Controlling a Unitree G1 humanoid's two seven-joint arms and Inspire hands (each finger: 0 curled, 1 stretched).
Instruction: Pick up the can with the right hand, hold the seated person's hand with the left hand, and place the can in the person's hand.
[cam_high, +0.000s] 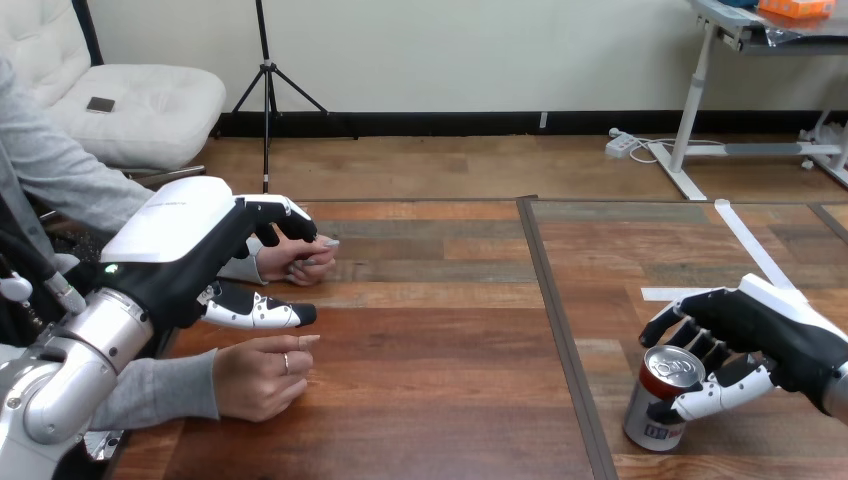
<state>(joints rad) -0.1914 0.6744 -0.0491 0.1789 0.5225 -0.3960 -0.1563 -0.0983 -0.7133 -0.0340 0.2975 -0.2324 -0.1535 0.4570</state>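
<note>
The can (660, 398) stands close to the table's (440, 350) near edge, towards its right corner. Its long axis is upright or very slightly leaning, and its silver top faces up. The right hand (765, 325) reaches it from the right side. Its fingers curl round the far side of the can just below the rim, and its thumb lies across the side that faces the robot, and the hand is still closing round the can. The can's base looks to be on the wood, so I judge the lift not yet begun. At the table's left edge, the left hand (180, 250) is spread open, back upward. Its fingers bend down over the person's farther hand (298, 258), and its thumb points out into the gap between that hand and the person's nearer hand (258, 378). I cannot tell whether the fingers touch the farther hand, but they are not wrapped round it. Both of the person's hands rest loosely curled, neither turned palm up. The can lies well apart from them, across most of the table's width, so the coming move is a lift and then a long carry leftward. The right hand is by far the nearer to the can.
</note>
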